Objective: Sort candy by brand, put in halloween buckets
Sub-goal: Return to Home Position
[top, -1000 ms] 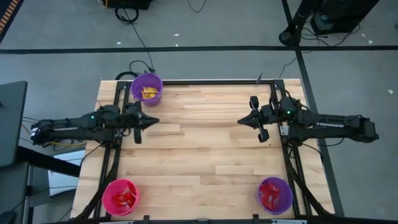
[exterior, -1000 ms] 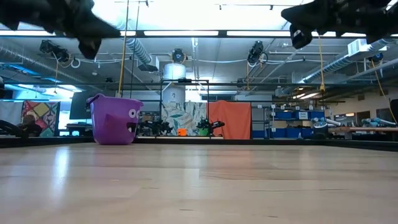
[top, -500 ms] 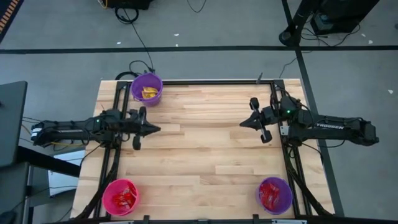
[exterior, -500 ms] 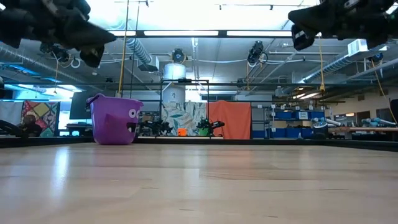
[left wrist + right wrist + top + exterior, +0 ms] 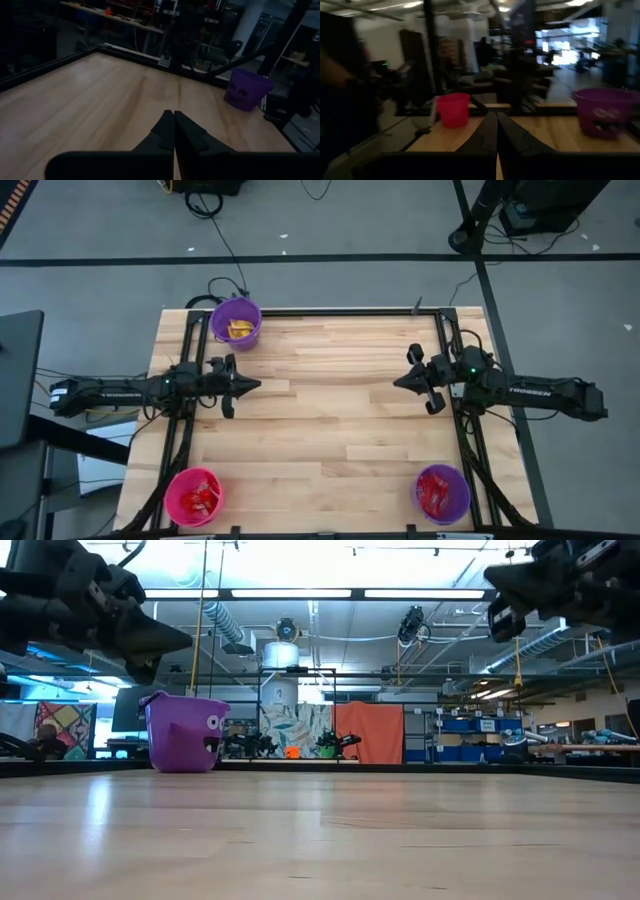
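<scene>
Three buckets stand on the wooden table: a purple bucket (image 5: 236, 322) (image 5: 185, 732) at the far left corner with yellow candy (image 5: 239, 330) in it, a pink bucket (image 5: 195, 496) (image 5: 452, 109) at the near left corner with red candy (image 5: 201, 497), and a second purple bucket (image 5: 442, 492) (image 5: 247, 89) at the near right corner with reddish candy (image 5: 436, 490). No candy shows on the table top. My left gripper (image 5: 254, 386) (image 5: 173, 131) hangs shut above the table's left side. My right gripper (image 5: 398, 382) (image 5: 496, 131) hangs shut above the right side. Both hold nothing.
Black rails (image 5: 340, 311) frame the table's far edge and sides. Bare wood (image 5: 320, 420) lies between the two grippers and the three corner buckets. Beyond the far edge, the low view shows a workshop room with benches.
My right gripper has drawn back toward the table's right edge and sunk a little. My left gripper has shifted slightly toward the near edge and come down. Both have stayed shut. The buckets have not moved.
</scene>
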